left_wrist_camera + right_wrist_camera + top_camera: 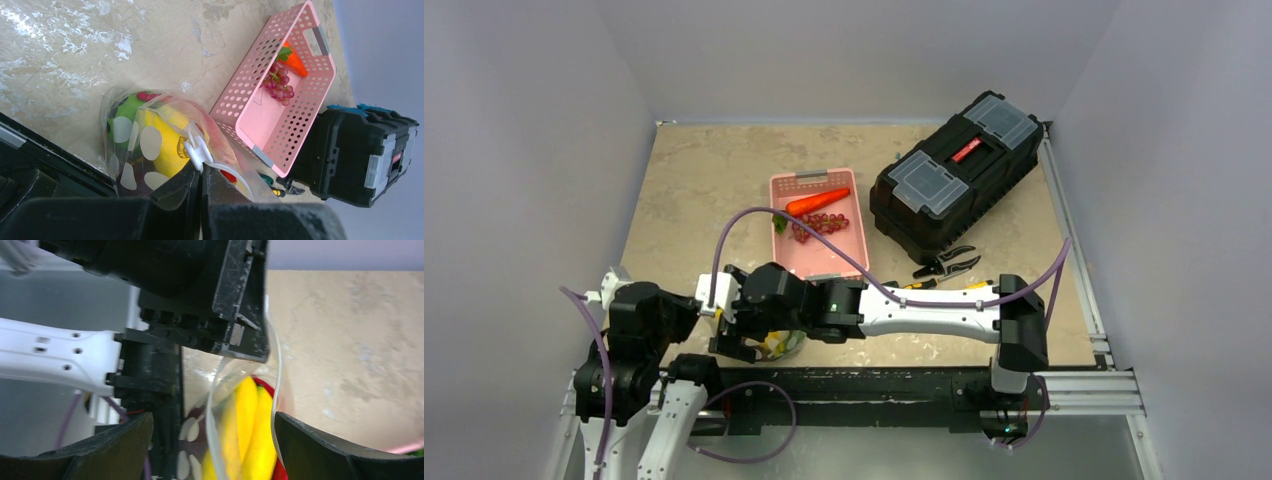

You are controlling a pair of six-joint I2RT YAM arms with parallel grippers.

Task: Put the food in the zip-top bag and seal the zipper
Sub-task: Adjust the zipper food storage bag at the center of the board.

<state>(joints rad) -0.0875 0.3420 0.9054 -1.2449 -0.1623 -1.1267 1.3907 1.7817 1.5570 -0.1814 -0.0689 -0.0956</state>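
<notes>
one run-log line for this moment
left gripper: shut on zip-top bag | right gripper: open at bag mouth | banana bunch: in bag | carrot, grapes: in pink basket

Pink basket holding carrot and grapes, black toolbox beside it, right arm stretched toward left arm

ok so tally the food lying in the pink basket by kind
carrot: 1
grape bunch: 1
total in the pink basket: 2
</notes>
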